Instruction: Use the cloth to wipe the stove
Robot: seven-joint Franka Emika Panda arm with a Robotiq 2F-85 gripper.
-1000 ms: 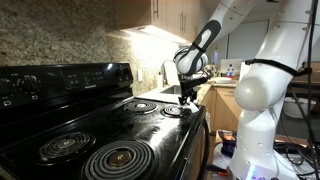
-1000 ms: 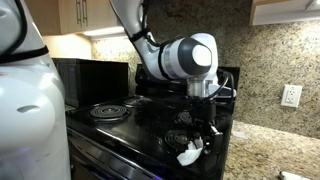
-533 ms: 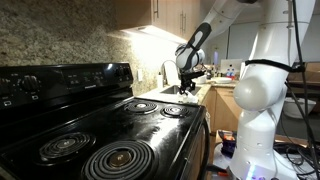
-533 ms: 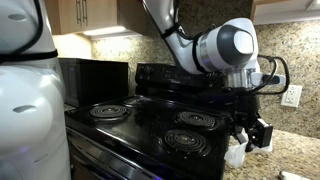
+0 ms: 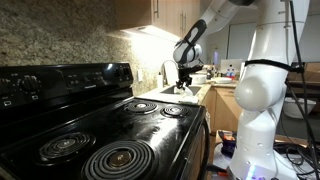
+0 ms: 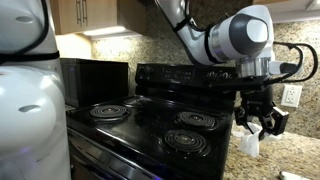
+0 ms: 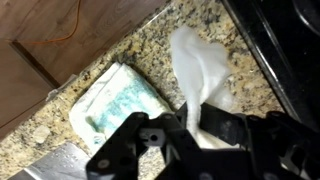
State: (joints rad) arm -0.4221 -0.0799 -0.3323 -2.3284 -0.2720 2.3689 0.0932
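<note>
The black electric stove (image 5: 110,140) with coil burners fills the foreground in both exterior views (image 6: 150,120). My gripper (image 6: 258,118) hangs over the granite counter (image 6: 275,165) just past the stove's edge and is shut on a white cloth (image 6: 248,146) that dangles from its fingers. In an exterior view the gripper (image 5: 183,80) is beyond the stove's far end. In the wrist view the fingers (image 7: 192,122) pinch the white cloth (image 7: 200,62), which hangs above the counter beside the stove's black edge (image 7: 275,60).
A folded teal-and-white cloth (image 7: 115,100) lies on the counter (image 7: 150,35) next to the white cloth. A wall outlet (image 6: 292,96) is on the granite backsplash. The robot's white base (image 5: 263,161) stands beside the stove. Cabinets hang overhead (image 5: 160,12).
The gripper has carried the cloth sideways off the stove's burners to above the counter beside the stove, and has risen a little.
</note>
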